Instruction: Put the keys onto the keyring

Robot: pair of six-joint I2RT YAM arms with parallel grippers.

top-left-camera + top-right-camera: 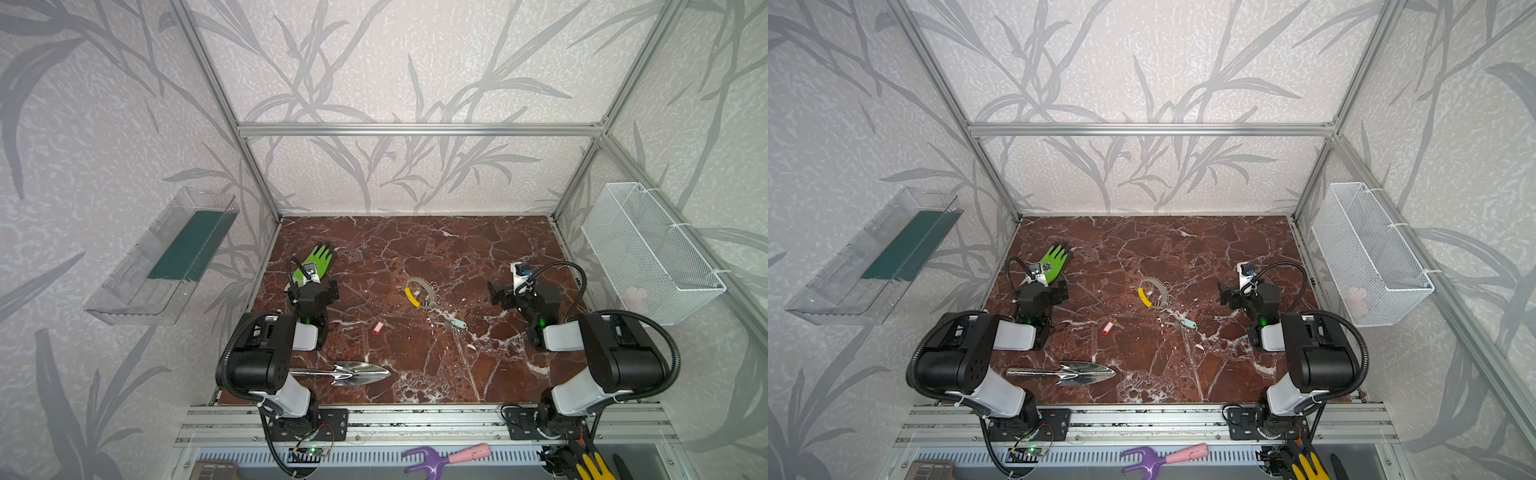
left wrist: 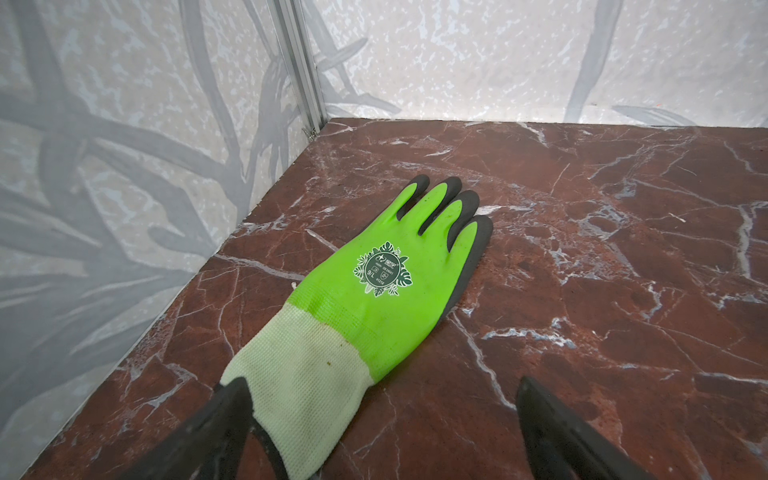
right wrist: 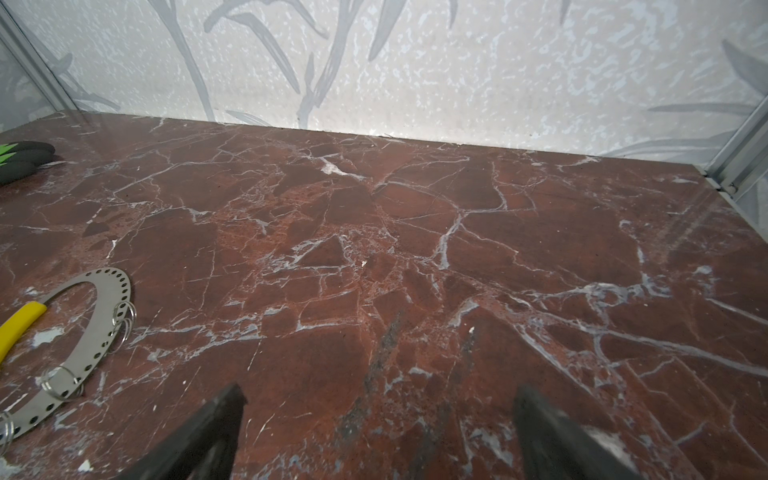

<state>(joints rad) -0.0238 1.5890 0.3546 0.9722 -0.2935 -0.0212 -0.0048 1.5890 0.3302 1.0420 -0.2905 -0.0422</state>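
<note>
Two grippers: the left gripper (image 2: 384, 395) and the right gripper (image 3: 380, 401) both have their jaws spread wide and nothing between them.
Left fingertips: the dark fingers (image 2: 224, 415) sit on either side of the pale cuff of a green glove (image 2: 374, 282). One overlaps the cuff's edge in the wrist view, and I cannot tell whether it touches.
Right fingertips: the fingers (image 3: 548, 428) are over bare table (image 3: 415, 232), with no object between them.
Keyring: the keyring (image 1: 431, 293) lies flat near the middle of the table. It is a grey hoop with a row of holes, one yellow segment (image 1: 412, 298) and a few small split rings (image 3: 62, 382) hanging on it.
Left gripper from the keyring: well apart, to its left in both top views.
Right gripper from the keyring: apart, to its right. The wrist view catches the hoop's edge at one side.
Red-tagged key: the red-tagged key (image 1: 377, 327) lies flat on the table, apart from the keyring. It is left of the keyring and nearer the arms' bases.
Mint-tagged key: the mint-tagged key (image 1: 457, 323) lies flat near the keyring's near end, slightly to its right, and is not on the hoop.
Glove from the keyring: to its left, by the left gripper, with its fingertips pointing toward the back wall.
Trowel: a shiny trowel (image 1: 361, 372) lies well apart from the keyring, toward the front edge and to the left.
</note>
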